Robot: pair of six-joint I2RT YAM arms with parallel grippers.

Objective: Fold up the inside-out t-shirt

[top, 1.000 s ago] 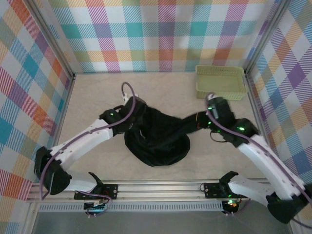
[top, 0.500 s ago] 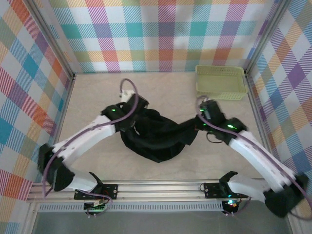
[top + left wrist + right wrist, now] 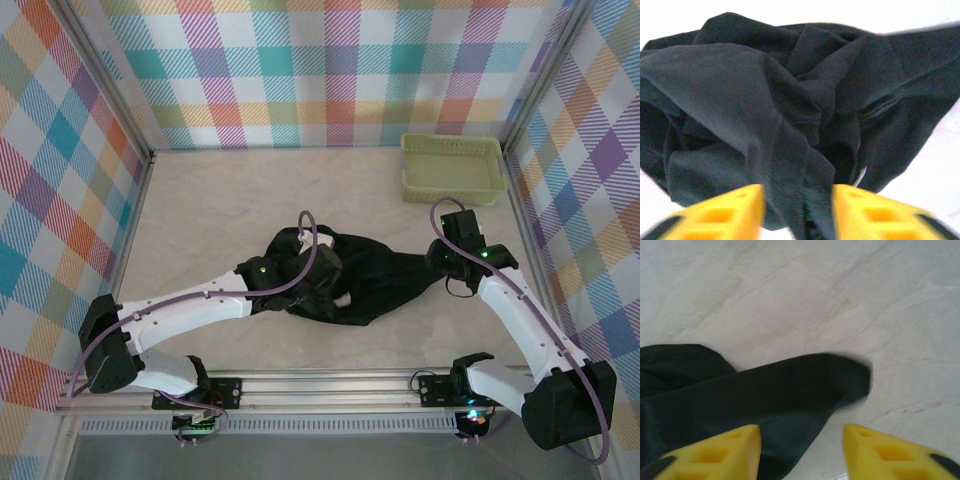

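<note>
Fabric of t-shirt (image 3: 740, 95) below open left gripper (image 3: 798, 202)

A pale green plastic basket (image 3: 455, 194) sat at the far right corner of the table (image 3: 210, 200), just beside the wall on my right and tilted a little off square with it. The tabletop was pale cream, and under my right wrist (image 3: 805, 295) I could see faint grey veins running across it like marble. Checked walls (image 3: 330, 70) in pink, teal, orange, yellow and purple stood on three sides. A silver metal rail (image 3: 330, 384) ran along the near edge.
</note>
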